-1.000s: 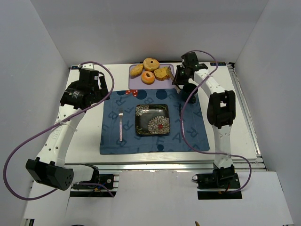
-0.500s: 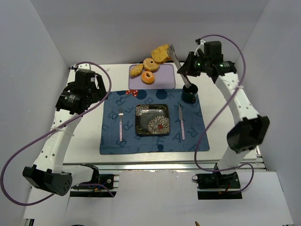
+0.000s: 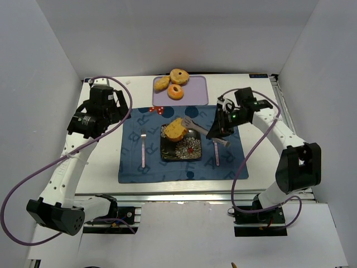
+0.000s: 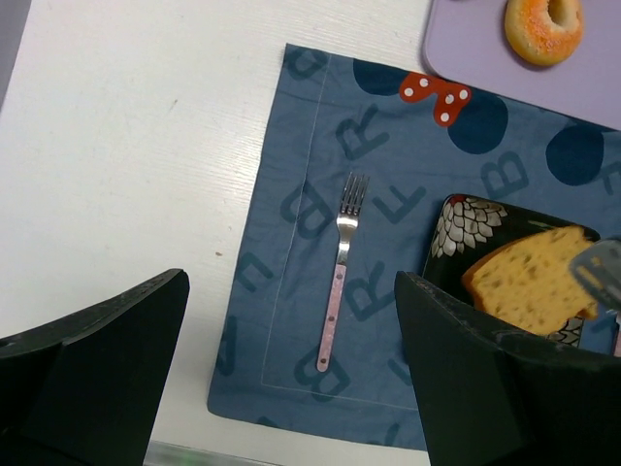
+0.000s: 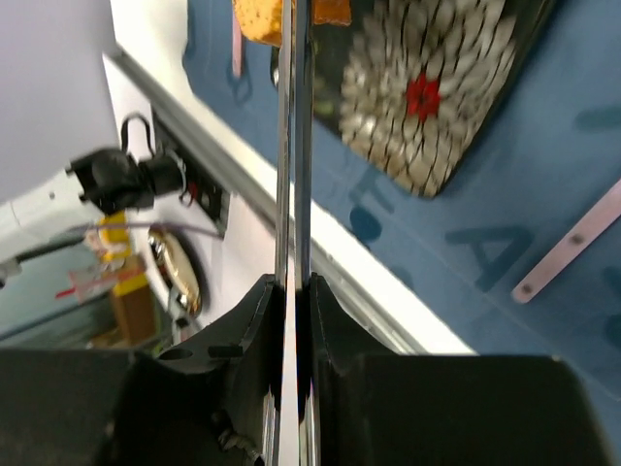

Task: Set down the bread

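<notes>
Had the bread pinched tight between the tongs, tilted over the far-left corner of the plate. Needed lowering flat toward centre before easing the squeeze of the right gripper; risked toppling off the rim otherwise.

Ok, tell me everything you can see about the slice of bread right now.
The bread is a thick golden-yellow slice with a speckled crumb, a darker brown crust edge and no hole. It is over the far-left part of the black flowered plate, pinched at its right edge by metal tongs that the right pincer clamps. Whether it touches the plate cannot be told.
</notes>
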`<state>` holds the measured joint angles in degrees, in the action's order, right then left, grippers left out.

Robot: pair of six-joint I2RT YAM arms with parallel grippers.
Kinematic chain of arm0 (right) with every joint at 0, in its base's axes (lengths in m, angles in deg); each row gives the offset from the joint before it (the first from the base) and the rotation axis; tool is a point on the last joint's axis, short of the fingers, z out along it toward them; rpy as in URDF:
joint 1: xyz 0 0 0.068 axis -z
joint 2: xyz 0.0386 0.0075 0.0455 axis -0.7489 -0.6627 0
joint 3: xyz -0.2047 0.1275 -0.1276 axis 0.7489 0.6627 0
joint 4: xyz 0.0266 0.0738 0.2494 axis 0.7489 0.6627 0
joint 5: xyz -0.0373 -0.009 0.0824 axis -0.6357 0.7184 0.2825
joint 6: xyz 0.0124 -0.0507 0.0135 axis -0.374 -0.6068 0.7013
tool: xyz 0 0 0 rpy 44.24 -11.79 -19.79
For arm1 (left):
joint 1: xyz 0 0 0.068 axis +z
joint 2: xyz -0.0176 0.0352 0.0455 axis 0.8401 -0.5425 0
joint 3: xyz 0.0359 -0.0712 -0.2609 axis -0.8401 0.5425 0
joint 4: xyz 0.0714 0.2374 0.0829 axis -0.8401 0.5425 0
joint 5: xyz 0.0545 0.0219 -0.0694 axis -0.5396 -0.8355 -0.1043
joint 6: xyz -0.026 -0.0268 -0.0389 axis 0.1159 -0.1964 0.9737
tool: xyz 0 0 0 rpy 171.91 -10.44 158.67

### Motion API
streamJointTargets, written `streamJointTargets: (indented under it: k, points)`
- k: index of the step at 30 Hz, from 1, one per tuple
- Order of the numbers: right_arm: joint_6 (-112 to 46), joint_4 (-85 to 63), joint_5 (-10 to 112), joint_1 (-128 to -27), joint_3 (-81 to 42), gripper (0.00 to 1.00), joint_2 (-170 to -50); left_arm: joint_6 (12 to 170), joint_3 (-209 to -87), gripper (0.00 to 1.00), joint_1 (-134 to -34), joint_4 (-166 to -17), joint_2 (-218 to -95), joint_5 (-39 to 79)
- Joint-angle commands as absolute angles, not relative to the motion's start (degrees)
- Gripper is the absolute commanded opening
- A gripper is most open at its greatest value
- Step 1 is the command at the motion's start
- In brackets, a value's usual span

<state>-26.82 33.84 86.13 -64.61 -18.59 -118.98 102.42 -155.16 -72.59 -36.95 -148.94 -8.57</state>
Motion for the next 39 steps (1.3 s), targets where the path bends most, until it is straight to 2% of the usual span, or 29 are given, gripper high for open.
streamJointTargets:
  k: [1,23,29,34,35,39]
  points:
    - [-29.3,31.0,92.0,-65.0,-14.8,0.0,-116.2,103.3,-155.2,0.98,-72.6,-37.5,-146.7,-7.0]
    - [-28.2,18.2,86.1,-67.7,-9.4,0.0,-122.7,102.9,-155.2,0.98,-72.6,-35.2,-145.6,-7.7]
    - [-28.9,20.3,84.0,-67.8,-10.7,0.35,-122.8,102.5,-154.9,0.98,-72.6,-34.6,-145.1,-8.3]
    - [-30.3,24.3,80.2,-67.9,-13.1,0.52,-120.6,102.3,-154.6,0.98,-72.6,-34.6,-145.1,-8.2]
    - [-30.7,25.3,79.7,-67.9,-13.2,0.57,-119.8,102.2,-154.5,0.98,-72.6,-34.7,-145.0,-8.1]
    - [-31.0,28.0,78.2,-68.0,-14.7,0.64,-117.5,102.2,-154.2,0.98,-72.6,-35.3,-145.1,-7.7]
